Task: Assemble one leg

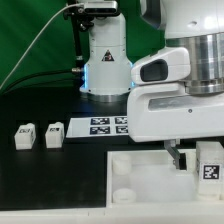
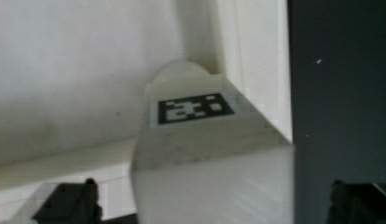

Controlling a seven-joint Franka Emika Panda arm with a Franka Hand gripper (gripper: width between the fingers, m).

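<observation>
**Operator:** Where is the leg right now?

**Spotter:** Your leg (image 1: 209,160) stands upright at the exterior view's right edge, over the corner of the white panel (image 1: 140,185), with its tag facing the camera. I cannot tell whether its foot sits in a corner socket, because the arm and the frame edge hide the base.

**Operator:** And the tool?

**Spotter:** The tool (image 2: 211,200) straddles that leg. In the wrist view the dark fingertips (image 2: 65,200) sit wide, one on each side, with a bare gap between each and the leg. You are gripping nothing.

**Operator:** So which step am I on?

**Spotter:** I judge you are fitting this one leg to the panel, with the tool lined up around it but no hold taken.

**Operator:** What does the next move need?

**Spotter:** If you take hold, close evenly so neither finger tips the leg. Keep it vertical while you press or turn it into the panel. Two spare legs (image 1: 22,136) sit on the desk (image 1: 40,185) at the exterior view's left, near the marker board (image 1: 105,125) and well apart from your work. Leave them there.
</observation>
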